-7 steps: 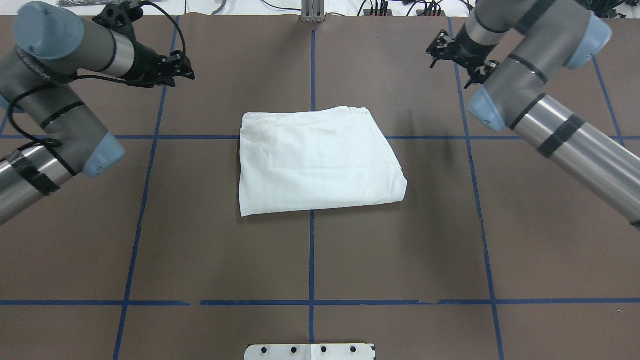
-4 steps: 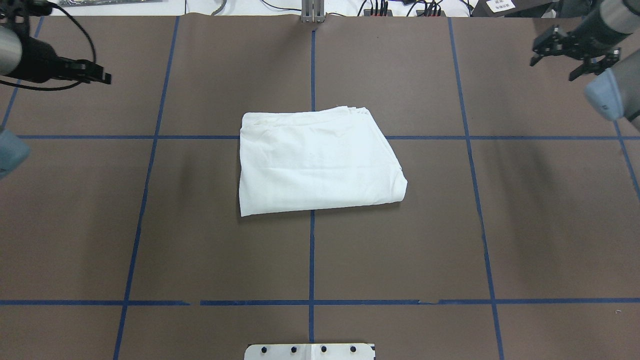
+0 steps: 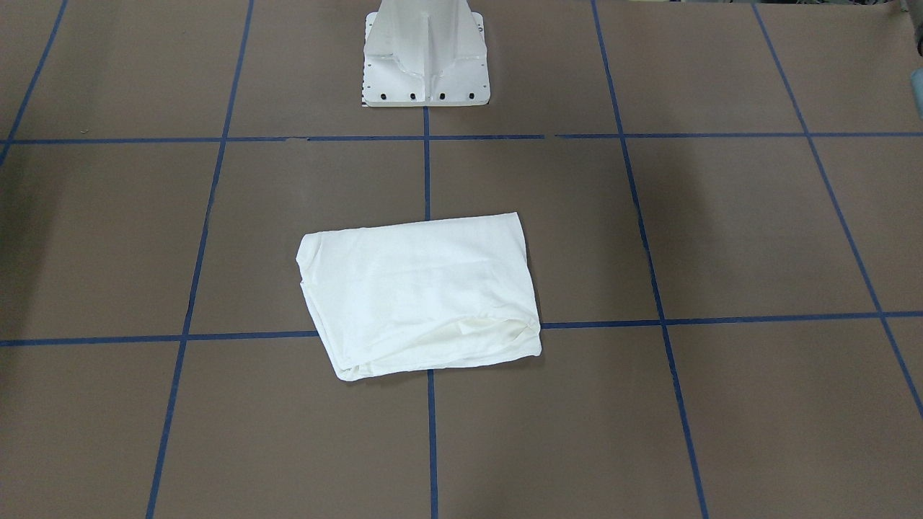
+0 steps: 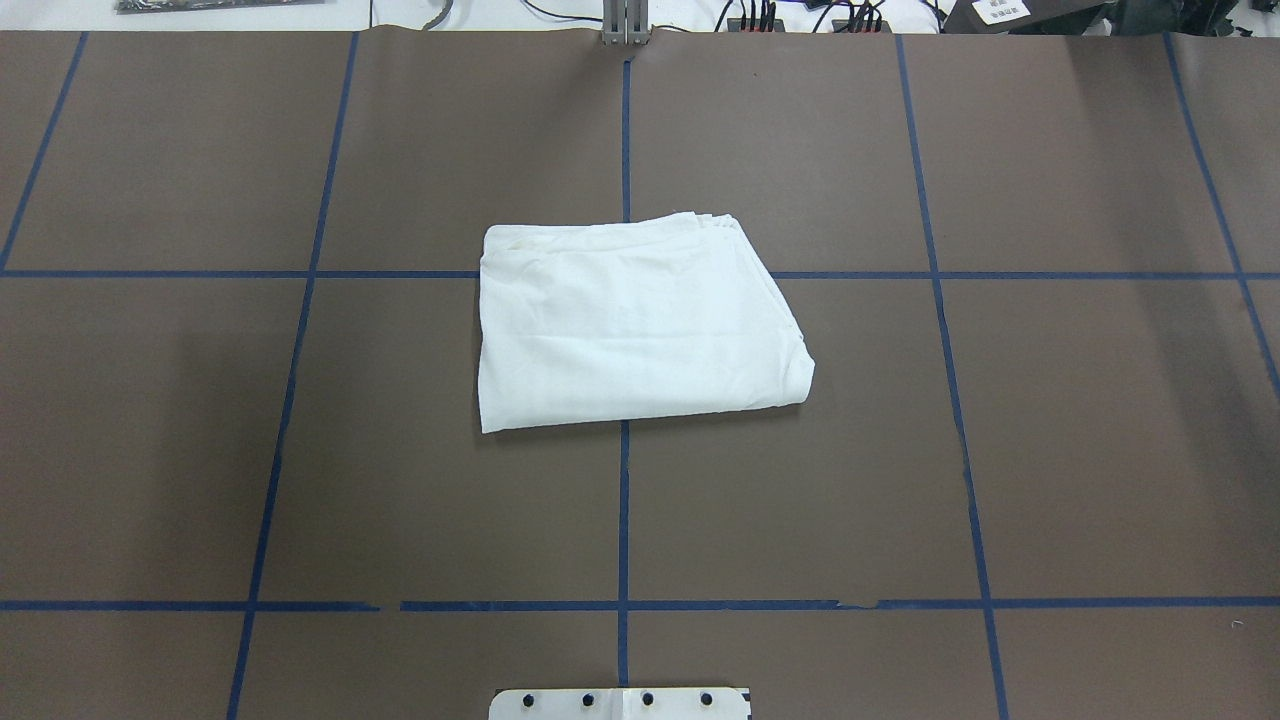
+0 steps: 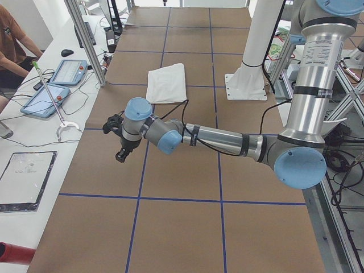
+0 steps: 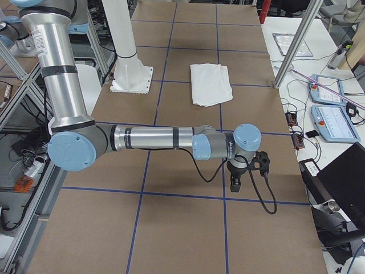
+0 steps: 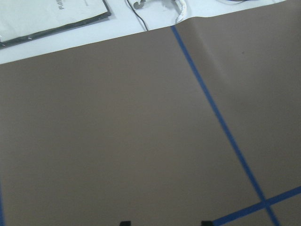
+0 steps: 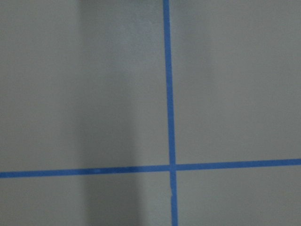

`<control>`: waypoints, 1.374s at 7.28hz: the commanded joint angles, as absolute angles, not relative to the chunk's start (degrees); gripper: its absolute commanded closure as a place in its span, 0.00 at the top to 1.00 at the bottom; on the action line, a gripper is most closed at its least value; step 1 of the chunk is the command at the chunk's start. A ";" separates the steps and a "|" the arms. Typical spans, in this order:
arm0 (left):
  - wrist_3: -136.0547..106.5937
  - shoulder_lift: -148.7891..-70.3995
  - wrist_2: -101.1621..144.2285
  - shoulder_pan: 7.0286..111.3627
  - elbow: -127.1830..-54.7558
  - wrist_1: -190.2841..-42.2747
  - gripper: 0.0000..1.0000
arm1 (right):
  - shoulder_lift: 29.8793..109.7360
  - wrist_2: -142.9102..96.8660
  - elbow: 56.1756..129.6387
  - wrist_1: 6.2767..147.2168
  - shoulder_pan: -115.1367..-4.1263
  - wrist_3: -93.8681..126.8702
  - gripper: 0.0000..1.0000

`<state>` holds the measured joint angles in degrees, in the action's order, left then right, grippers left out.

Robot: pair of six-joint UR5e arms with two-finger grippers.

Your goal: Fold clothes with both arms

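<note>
The T-shirt point(image 4: 630, 325) lies folded into a compact, slightly skewed rectangle at the centre of the bench point(image 4: 1000, 450), its layered edges on the side away from the robot. Judged from this, folding is complete or nearly so.

Both arms stand well apart from the garment, one toward each end of the bench, which leaves the fold undisturbed. The left tool point(image 5: 120, 152) hangs over bare bench; in its wrist view the fingertips point(image 7: 124, 222) stand apart, holding nothing. The right tool point(image 6: 235, 181) is open and empty.
</note>
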<state>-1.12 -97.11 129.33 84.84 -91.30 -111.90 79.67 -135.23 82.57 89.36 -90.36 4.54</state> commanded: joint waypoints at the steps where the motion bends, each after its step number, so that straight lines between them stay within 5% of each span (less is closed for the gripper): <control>1: 3.25 -92.68 133.50 90.16 -91.32 -107.74 0.66 | 83.65 -135.26 88.39 95.52 -92.37 -1.76 1.00; 7: -1.13 -89.82 136.67 90.18 -95.52 -107.84 0.82 | 84.63 -135.53 92.02 97.82 -88.95 3.52 1.00; 8: -2.27 -89.91 136.67 90.18 -95.62 -107.84 0.99 | 84.64 -135.53 92.20 97.82 -88.95 3.52 1.00; 10: -2.29 -89.82 136.67 90.18 -96.06 -107.93 0.99 | 84.90 -135.53 92.20 97.82 -88.77 3.52 1.00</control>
